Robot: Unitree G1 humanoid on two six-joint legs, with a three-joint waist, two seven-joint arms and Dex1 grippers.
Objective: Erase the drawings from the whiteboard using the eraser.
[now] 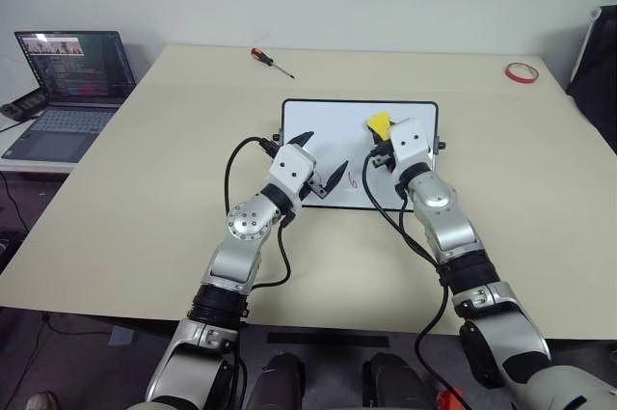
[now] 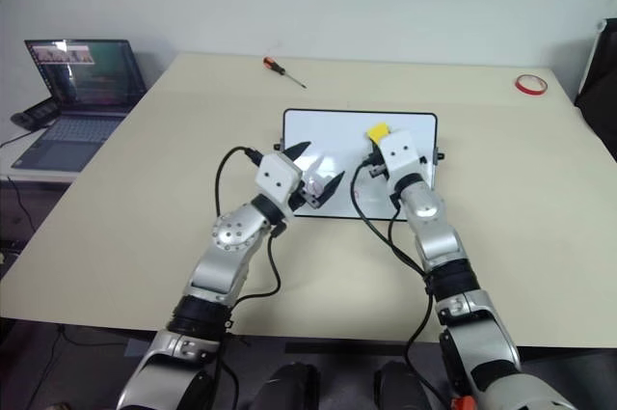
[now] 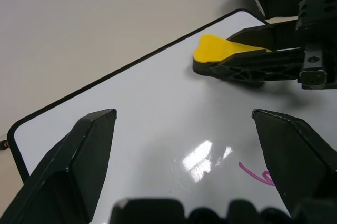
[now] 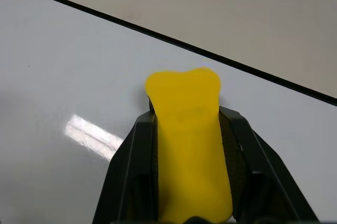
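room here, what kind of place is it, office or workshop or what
Probably an office or lab workspace. A large beige table stands against a plain white wall, an open laptop sits on a side desk, and a screwdriver and red tape ring lie by a whiteboard.

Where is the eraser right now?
The eraser is clamped in the right gripper, over the right half of the whiteboard near its far edge; the left gripper hovers open alongside.

No readable text except a pink 6 on the whiteboard; the laptop [image 1: 72, 92] screen is too small to read.
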